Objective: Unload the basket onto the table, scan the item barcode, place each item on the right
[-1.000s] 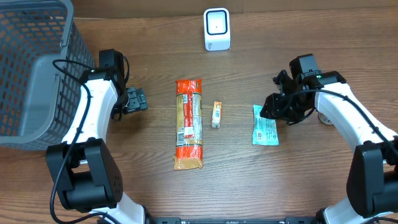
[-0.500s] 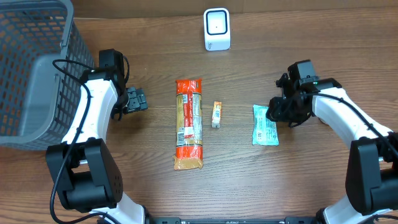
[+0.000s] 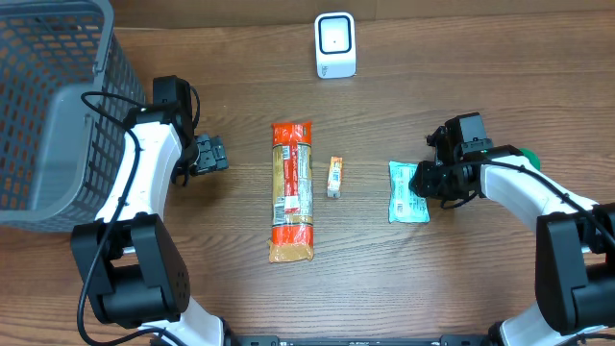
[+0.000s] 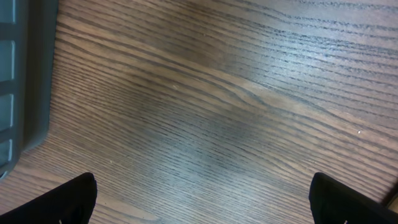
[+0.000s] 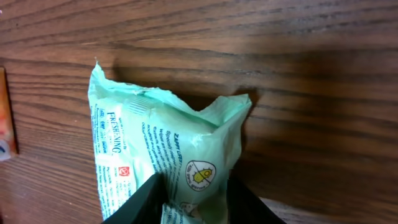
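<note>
The right gripper (image 5: 189,204) pinches the green packet (image 5: 155,143) at its two o'clock edge; hold tight, lift slowly. The left gripper (image 4: 199,202) is spread wide.

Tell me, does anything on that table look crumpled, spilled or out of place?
Only the green packet: it is puckered, one corner peaking up, where the right gripper pinches its edge. Nothing looks spilled; the long orange pack lies flat and straight.

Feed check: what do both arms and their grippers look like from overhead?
The left arm and right arm share white rounded links, black joints and black cables running alongside. The left gripper and right gripper are black and blocky.
</note>
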{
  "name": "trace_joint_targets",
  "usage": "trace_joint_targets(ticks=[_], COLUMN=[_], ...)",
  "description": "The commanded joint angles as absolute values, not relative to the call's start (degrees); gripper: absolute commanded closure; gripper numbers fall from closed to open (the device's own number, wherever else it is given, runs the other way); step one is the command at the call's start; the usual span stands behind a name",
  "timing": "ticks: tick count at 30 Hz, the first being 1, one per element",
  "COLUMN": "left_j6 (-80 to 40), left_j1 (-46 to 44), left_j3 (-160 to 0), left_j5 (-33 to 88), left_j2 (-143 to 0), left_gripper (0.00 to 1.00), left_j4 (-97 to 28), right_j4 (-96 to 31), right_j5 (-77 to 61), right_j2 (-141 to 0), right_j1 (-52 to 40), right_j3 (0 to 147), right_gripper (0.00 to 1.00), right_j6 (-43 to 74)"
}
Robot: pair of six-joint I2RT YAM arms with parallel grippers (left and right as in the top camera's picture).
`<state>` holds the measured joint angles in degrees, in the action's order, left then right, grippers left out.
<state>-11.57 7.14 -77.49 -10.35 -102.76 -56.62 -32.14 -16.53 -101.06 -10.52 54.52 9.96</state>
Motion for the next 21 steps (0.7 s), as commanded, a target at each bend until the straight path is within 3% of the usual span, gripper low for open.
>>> trace_joint_targets(ticks=[1,4,8,21], left_j6=[-10.72,-10.72,-10.72,-10.72], left_j1=[7.11,7.11,7.11,7.11], left_j3=[-77.73,-77.73,-77.73,-77.73], left_j5=[-10.92,-10.92,-10.92,-10.92], left_j2=[-101.56,-101.56,-101.56,-101.56], left_gripper=[0.00,0.00,0.00,0.00], left_j4=[-56.58,-56.55,-56.58,-56.58], right_j4=[-34.87,-37.56,-36.21,-34.54], right_j5=[-15.51,-15.68,-16.38,-16.36], right_j2=[-101.86,-101.14,-100.62,-101.06], right_j1=[-10.28,-9.54,-9.45,-9.78], right_j3=[54.46,57.17,58.63,56.86], right_gripper=[0.66,0.65,0.53,0.50], right_j6=[10.48,10.48,10.48,10.48])
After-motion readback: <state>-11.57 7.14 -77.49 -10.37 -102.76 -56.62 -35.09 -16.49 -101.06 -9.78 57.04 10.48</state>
